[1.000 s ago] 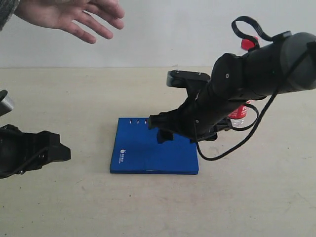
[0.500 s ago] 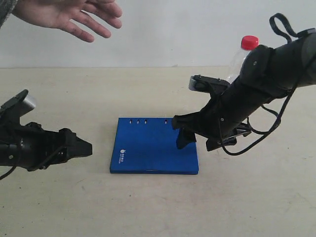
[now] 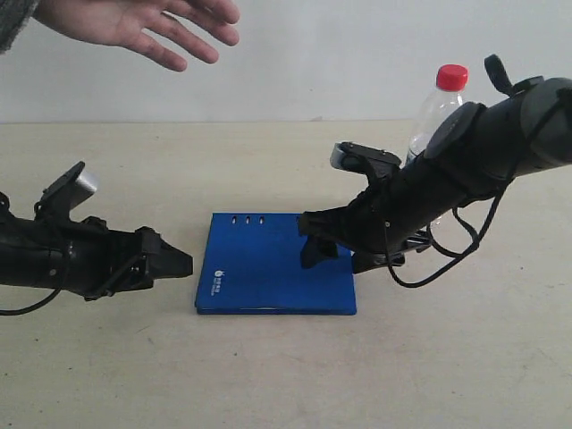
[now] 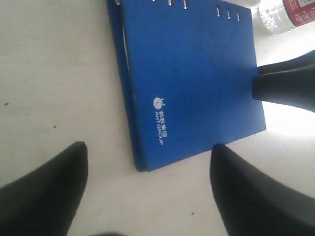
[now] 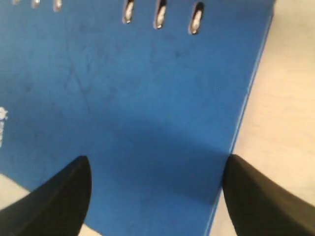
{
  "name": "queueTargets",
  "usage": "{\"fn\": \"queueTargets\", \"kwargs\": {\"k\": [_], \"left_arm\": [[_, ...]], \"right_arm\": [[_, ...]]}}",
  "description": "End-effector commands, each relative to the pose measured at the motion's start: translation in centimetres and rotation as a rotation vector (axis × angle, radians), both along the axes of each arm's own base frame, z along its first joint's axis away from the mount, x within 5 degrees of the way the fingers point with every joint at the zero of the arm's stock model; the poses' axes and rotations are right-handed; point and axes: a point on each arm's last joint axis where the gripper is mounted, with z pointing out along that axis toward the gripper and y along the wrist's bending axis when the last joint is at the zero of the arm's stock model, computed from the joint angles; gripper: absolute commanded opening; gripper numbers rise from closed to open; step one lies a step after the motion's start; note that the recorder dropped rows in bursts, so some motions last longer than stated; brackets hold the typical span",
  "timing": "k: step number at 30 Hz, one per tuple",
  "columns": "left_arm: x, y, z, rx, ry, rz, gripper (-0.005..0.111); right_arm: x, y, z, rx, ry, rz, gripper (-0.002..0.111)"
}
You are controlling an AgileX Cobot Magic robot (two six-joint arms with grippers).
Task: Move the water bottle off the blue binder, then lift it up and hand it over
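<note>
The blue binder (image 3: 259, 268) lies flat on the table. The water bottle (image 3: 436, 107), red-capped, stands upright on the table beyond the binder's right side, partly hidden by my right arm. My right gripper (image 3: 338, 255) hovers open over the binder's right edge, with nothing between its fingers. In the right wrist view the right gripper (image 5: 157, 158) spans the binder (image 5: 138, 98) and its edge. My left gripper (image 3: 177, 264) is open and empty just left of the binder. In the left wrist view the left gripper (image 4: 147, 147) faces the corner of the binder (image 4: 192, 73), with the bottle (image 4: 288, 12) past the far corner.
A person's open hand (image 3: 134, 22) is held out above the table at the upper left. The tan table (image 3: 268, 375) runs back to a white wall. One of the right gripper's fingers (image 4: 288, 88) shows over the binder in the left wrist view.
My left arm has reached rightward up to the binder's left side. The right arm has dropped and shifted, uncovering more of the bottle. The hand has drifted slightly right.
</note>
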Motion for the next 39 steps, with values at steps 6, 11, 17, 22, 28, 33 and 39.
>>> {"fn": "queueTargets", "kwargs": {"k": [6,11,17,22,28,33,39], "left_arm": [[1.9,-0.1,-1.5,0.03,-0.02,-0.05,0.066],[3.1,0.0,-1.7,0.032,-0.032,-0.048,0.066],[3.3,-0.1,-1.6,0.028,-0.037,-0.051,0.066],[3.5,1.6,-2.3,0.129,0.02,0.071,0.066],[3.6,5.0,-2.5,0.223,0.118,0.349,0.066],[2.0,3.4,-2.1,0.074,0.121,0.25,0.066],[-0.7,3.0,-2.4,0.035,0.195,0.273,0.066]], "right_arm": [[-1.4,2.2,3.0,0.24,0.079,0.375,0.066],[-2.2,2.5,3.5,0.294,0.098,0.478,0.066],[-2.6,2.5,3.7,0.319,0.152,0.485,0.055],[-4.1,2.3,4.7,0.364,0.213,0.634,0.04],[-3.0,1.9,5.9,0.231,0.014,0.692,0.032],[0.1,1.8,5.1,0.105,-0.145,0.4,0.016],[4.0,1.7,4.7,-0.018,-0.377,0.271,0.001]]}}
